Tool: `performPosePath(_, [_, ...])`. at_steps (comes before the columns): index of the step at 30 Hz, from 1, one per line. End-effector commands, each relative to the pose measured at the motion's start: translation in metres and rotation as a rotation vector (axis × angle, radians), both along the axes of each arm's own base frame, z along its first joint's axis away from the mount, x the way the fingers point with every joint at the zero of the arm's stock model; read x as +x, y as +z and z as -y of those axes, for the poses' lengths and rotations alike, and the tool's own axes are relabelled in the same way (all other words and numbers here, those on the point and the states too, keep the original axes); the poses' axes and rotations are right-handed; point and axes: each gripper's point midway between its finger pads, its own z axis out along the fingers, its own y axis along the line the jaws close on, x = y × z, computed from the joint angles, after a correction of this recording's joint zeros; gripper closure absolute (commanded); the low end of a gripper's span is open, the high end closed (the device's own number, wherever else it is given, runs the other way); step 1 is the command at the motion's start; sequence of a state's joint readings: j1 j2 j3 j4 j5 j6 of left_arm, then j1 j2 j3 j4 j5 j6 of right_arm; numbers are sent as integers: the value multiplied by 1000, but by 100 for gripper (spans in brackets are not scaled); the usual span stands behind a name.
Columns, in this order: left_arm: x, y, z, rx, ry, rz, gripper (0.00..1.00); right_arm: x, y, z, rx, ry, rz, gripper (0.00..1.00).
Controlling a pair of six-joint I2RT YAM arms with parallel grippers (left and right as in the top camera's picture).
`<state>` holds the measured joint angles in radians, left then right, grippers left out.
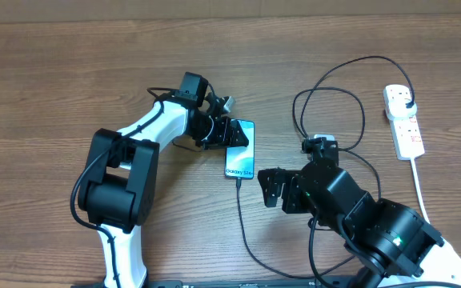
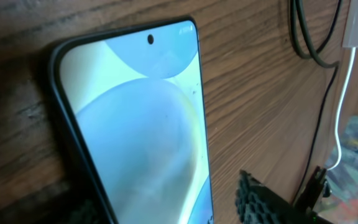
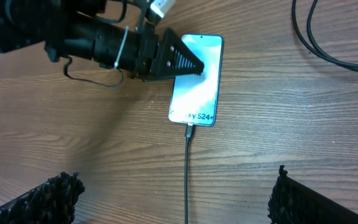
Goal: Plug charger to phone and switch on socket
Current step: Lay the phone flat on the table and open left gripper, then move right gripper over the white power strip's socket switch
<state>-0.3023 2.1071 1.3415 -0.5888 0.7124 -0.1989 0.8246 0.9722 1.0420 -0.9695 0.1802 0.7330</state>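
Plug-in step looks done. The connector [image 3: 189, 130] sits at the bottom edge of the phone [image 3: 197, 78] and looks seated, though I can't confirm full insertion. The phone lies flat, screen up, mid-bench, lit.

The cable [image 1: 241, 216] runs from the phone toward the near edge, then loops up to the plug [image 1: 407, 102]. The plug is in the far-end outlet of the socket [image 1: 404, 122], at the right side of the bench.

Left tool [image 1: 229, 133] is at the phone's upper left. One finger [image 3: 180, 60] lies over the screen edge. In the left wrist view the other pad [image 2: 260, 200] stands just off the phone's side. Can't tell whether it has a real hold or only steadies the phone.

Right tool [image 1: 272, 189] is just right of the phone's lower end, jaws wide apart and empty.

Step left, as I judge it: switch on the socket. That's the right arm's job, since it's the nearer one. It needs to swing out to the strip, close the fingers or lead with one tip, and press the switch beside the occupied outlet. The switches are too small here to read on or off.

In the way:
- Cable loops lie between the right tool and the socket, so there's a snag risk that could tug the connector out.
- The white cord [image 1: 419, 186] trails from the socket's near end past the right arm.
- The socket is loose on the bench and may slide when pressed.
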Motion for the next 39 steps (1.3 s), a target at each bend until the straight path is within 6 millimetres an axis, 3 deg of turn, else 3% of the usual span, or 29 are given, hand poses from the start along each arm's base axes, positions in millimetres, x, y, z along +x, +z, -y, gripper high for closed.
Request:
performPosePath(1, [-10,-62,-44,277,59,-55,26,2,0,-2,-1,-3,-5,0])
performPosePath(9, [-10,-62,-44,277,58,-57,15,4,-9,-4,-25,-3,-27,0])
performPosePath(14, [-11,-67,-57,353,67,-56,0,6,-13,-5,-41,-3,-34,0])
performPosePath(24, [-15,-65,-79,473,80,-75,0,17,-9,4,-74,-58,22,0])
performPosePath(25, [-11,-56,-83,489,90,-60,0,19,-8,7,-85,-72,34,1])
performPosePath(28, [2,-24,-92,507,123,8,0,23,-8,13,-103,-99,41,16])
performPosePath(31, [14,29,-102,518,173,133,0,27,-15,35,-87,-230,-16,39])
performPosePath(35, [20,127,-116,512,267,378,0,40,-24,81,-85,-406,-95,68])
performPosePath(39, [3,225,-134,481,379,629,0,51,-29,125,-43,-555,-152,93])
